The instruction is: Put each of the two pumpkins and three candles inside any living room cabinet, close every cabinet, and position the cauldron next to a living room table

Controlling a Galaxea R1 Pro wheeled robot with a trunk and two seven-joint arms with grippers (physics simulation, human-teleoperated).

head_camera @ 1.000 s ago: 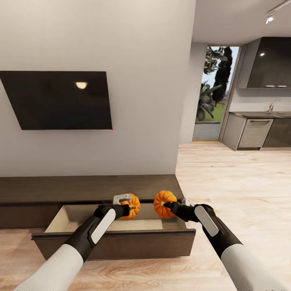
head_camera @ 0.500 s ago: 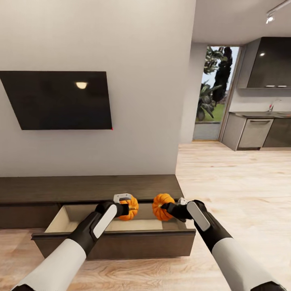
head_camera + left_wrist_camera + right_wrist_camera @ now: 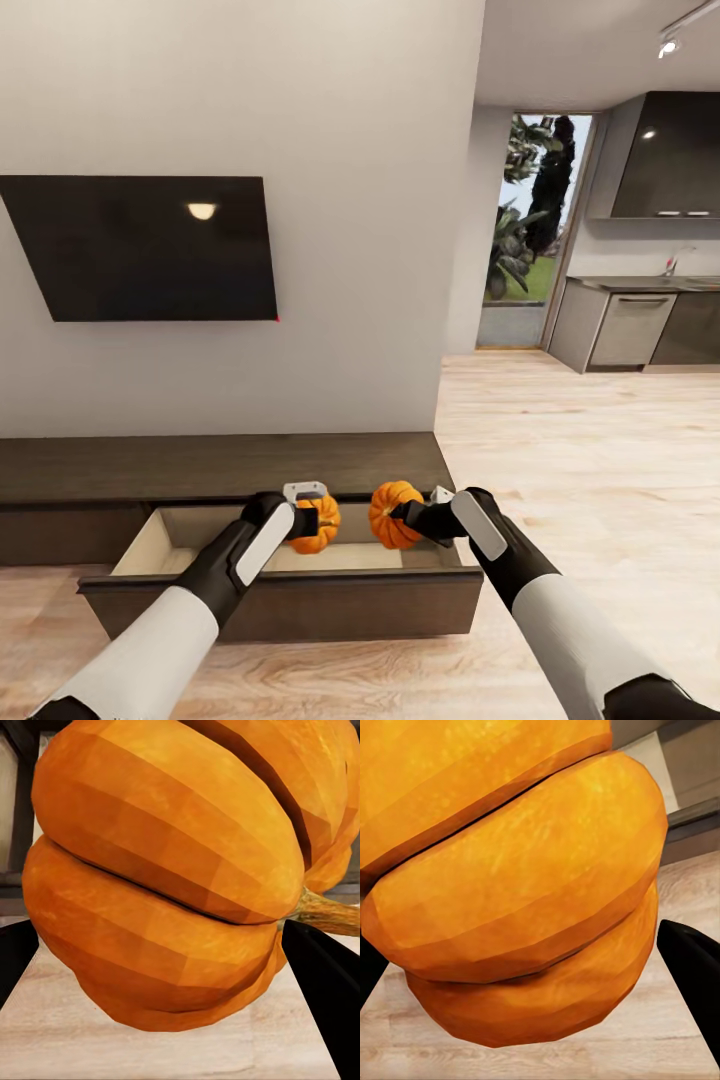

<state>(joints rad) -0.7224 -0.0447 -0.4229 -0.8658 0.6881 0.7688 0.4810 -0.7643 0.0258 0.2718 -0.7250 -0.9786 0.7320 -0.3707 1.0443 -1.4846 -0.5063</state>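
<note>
pumpkins: two, one per claw, lower centre of head view, held in front of the open drawer (image 3: 285,558), not released.
left gripper (image 3: 312,520): clamped on left pumpkin (image 3: 320,524).
right gripper (image 3: 403,518): clamped on right pumpkin (image 3: 388,514).
cabinet (image 3: 200,470): behind, drawer pulled out.
left to do: drop both pumpkins, candles, close drawer, cauldron.

Your two ribbed, round orange pumpkins (image 3: 318,525) (image 3: 391,514) glow against the long dark brown wooden cabinet (image 3: 220,467), its open drawer (image 3: 150,545) lined pale beige. Your black hands (image 3: 312,521) (image 3: 405,515) lead to white sleeves, above light plank flooring (image 3: 590,470) and below a black screen (image 3: 145,248).
</note>
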